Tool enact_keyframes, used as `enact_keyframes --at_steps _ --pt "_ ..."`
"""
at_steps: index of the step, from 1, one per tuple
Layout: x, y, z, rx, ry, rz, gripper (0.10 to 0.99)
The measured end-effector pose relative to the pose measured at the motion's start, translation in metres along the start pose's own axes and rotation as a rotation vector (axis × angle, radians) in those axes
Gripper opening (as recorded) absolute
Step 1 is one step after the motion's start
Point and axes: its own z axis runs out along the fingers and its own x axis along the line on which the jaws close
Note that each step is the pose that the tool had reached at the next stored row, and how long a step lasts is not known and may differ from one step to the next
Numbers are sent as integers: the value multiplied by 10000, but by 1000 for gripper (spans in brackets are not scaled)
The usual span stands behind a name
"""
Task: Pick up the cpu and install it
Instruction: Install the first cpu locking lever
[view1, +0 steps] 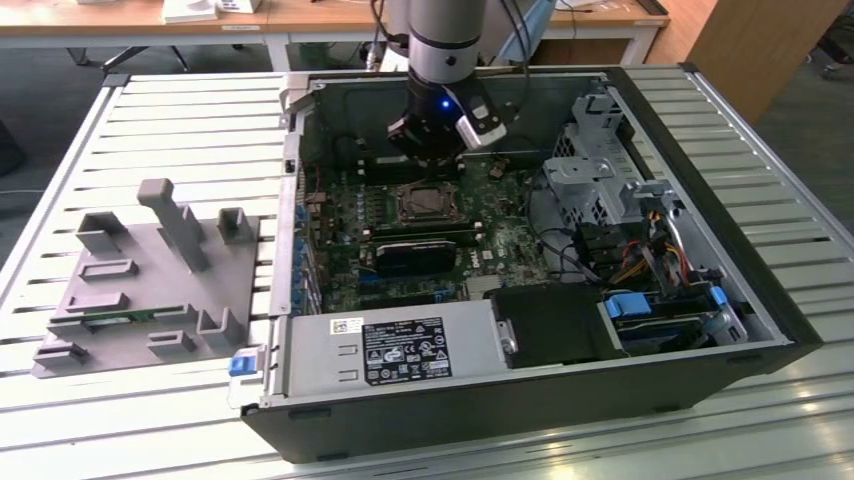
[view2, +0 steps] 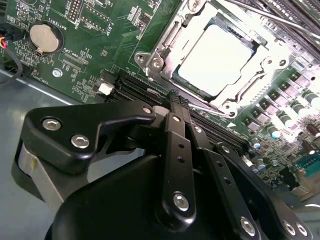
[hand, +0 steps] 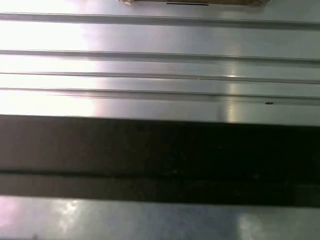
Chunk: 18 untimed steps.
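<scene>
The cpu (view2: 220, 60) lies flat inside the metal frame of the socket (view2: 165, 50) on the green motherboard, its silver top shining. In the exterior view the socket (view1: 424, 203) sits mid-board inside the open computer case (view1: 534, 400). My gripper (view1: 430, 152) hangs just above the board, on the far side of the socket and apart from it. In the second wrist view the black fingers (view2: 176, 130) run together to a point, so the gripper (view2: 176, 97) is shut with nothing in it, a short way from the cpu.
A grey fixture (view1: 147, 280) with upright posts stands on the slatted table at the exterior view's left. Inside the case are the power supply (view1: 387, 350), a drive cage (view1: 601, 160), loose cables (view1: 641, 250), memory slots (view2: 145, 87) and a coin battery (view2: 42, 37).
</scene>
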Motion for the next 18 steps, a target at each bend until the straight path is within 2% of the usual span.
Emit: enact_keyframes --at_steps 8,18 --pt "-22 -6 70 0 41 5 106" --pt "-22 -4 52 -1 41 5 106"
